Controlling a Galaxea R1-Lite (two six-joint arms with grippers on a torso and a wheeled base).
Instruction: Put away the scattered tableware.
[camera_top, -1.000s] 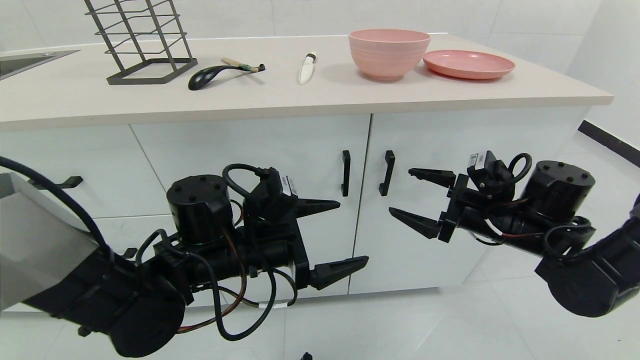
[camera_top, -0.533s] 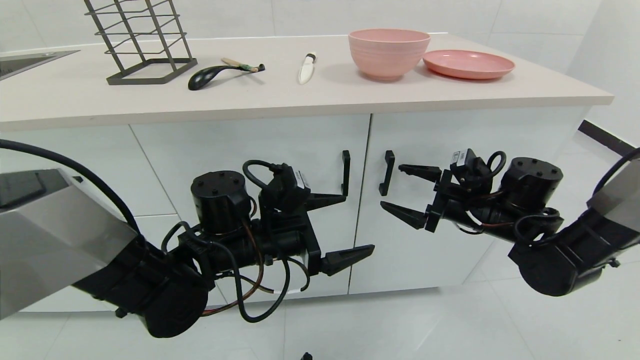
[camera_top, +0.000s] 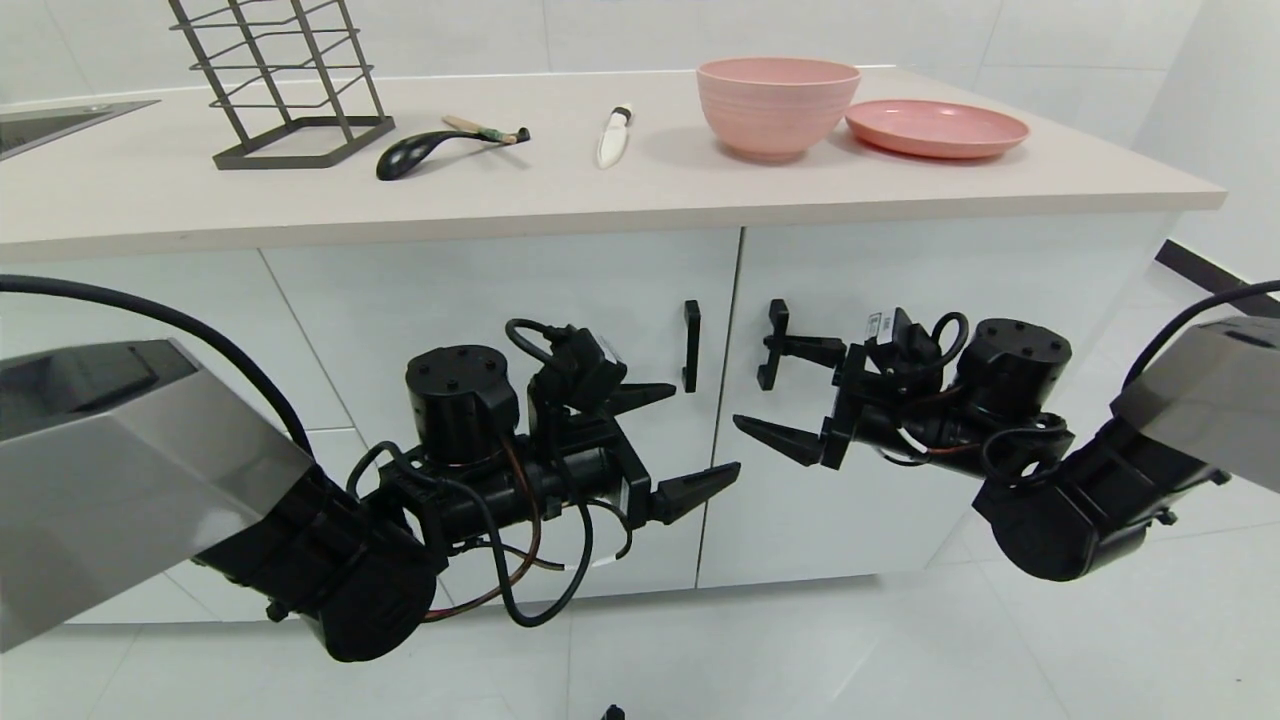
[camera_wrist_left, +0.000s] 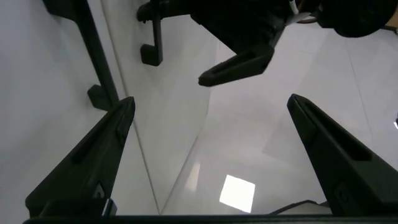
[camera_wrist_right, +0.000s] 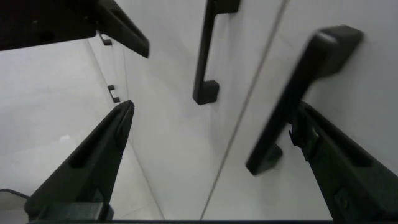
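down at the cabinet under the worktop (camera_top: 600, 190), the right handle (camera_top: 775, 320) is the thing to watch. the right gripper (camera_top: 758, 384) is spread wide and empty. its upper finger is right at that handle, touching or just short, can't tell. the left gripper (camera_top: 706, 428) is spread wide and empty too, just left of the right handle and a bit lower, by the left handle (camera_top: 691, 345).

all the tableware sits well above the right handle on the worktop. the bowl (camera_top: 778, 105) is straight above it and the plate (camera_top: 937, 128) is up and to the right. the knife (camera_top: 613, 137), spoon (camera_top: 420, 152) and rack (camera_top: 285, 80) are up and to the left. nothing's put away yet.

my guess is the step in hand is opening the right door. to do it well, get the bar centred between the fingers, not riding on one tip. clamp on the middle of it, then pull in an arc round the hinge rather than straight back. i'd also park the left gripper clear of the door's swing, since it's close.
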